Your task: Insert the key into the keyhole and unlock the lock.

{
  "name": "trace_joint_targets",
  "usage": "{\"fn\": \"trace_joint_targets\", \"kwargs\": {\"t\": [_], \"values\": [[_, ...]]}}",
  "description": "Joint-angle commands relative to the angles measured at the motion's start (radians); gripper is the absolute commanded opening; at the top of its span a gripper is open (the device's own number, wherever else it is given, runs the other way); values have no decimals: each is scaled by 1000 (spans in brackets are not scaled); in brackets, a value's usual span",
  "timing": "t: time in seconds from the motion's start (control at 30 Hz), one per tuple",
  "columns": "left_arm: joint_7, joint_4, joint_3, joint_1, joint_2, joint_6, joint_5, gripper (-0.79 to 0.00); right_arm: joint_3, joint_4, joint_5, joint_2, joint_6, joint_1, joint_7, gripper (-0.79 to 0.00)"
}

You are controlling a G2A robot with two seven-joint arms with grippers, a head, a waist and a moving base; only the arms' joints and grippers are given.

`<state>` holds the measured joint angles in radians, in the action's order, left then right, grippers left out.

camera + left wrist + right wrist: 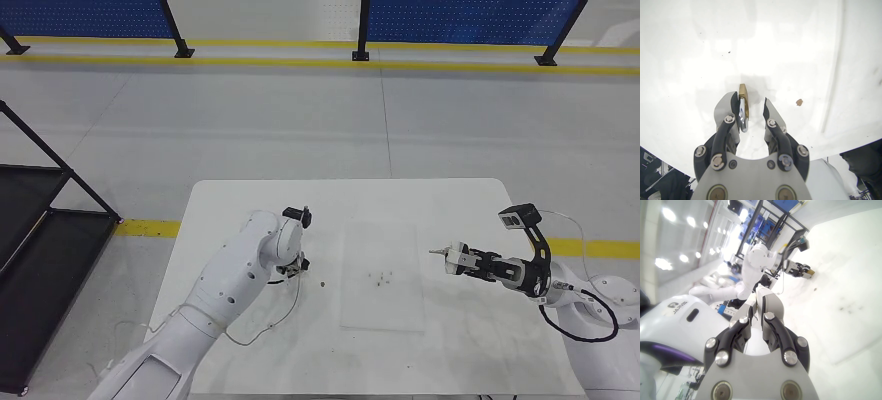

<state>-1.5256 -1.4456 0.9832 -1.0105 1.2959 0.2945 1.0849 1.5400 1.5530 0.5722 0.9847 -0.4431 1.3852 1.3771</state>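
Padlock (pixel 744 94) sits on the white table (pixel 687 56) between the fingers of the left gripper (pixel 750 98). Those fingers stand apart: the lock leans against one black pad (pixel 734 102), and an open gap separates it from the other. Its long axis runs straight out from the gripper, with the chrome shackle (pixel 742 113) back toward the palm and the brass body (pixel 742 88) pointing away. The end that should carry the keyhole therefore faces outward, though the keyhole itself cannot be made out. The right gripper (pixel 452 255) hangs over the opposite side of the table with its fingers pressed together on the key (pixel 437 251). The key's thin blade sticks out past the fingertips and points across toward the left arm. A pale rectangular mat (pixel 382 300) lies between the two arms, and key and padlock are well apart across it. Seen from the right wrist, the brass end looks turned down toward the table, so blade and lock axis seem roughly square to each other. The lock probably needs to be clamped first, since it only rests on one pad and a push from the key could slide or tip it.
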Motion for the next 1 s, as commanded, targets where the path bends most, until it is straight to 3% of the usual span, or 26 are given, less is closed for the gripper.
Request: {"fn": "trace_joint_targets", "kwargs": {"t": [0.0,0.03,0.23,0.5,0.73,0.97], "values": [[5,6,-1,4,2,5,1,-646,0,0,0,0,0,0,0,-785],[7,8,-2,5,3,7,2,-785,0,0,0,0,0,0,0,-785],[2,10,-2,10,6,2,18,-785,0,0,0,0,0,0,0,-785],[-10,-89,81,-20,-3,-10,-50,-785,0,0,0,0,0,0,0,-785],[-10,-97,250,-44,-28,-52,-423,-785,0,0,0,0,0,0,0,-785],[-10,23,377,-64,-46,-200,-879,-785,0,0,0,0,0,0,0,-785]]}}
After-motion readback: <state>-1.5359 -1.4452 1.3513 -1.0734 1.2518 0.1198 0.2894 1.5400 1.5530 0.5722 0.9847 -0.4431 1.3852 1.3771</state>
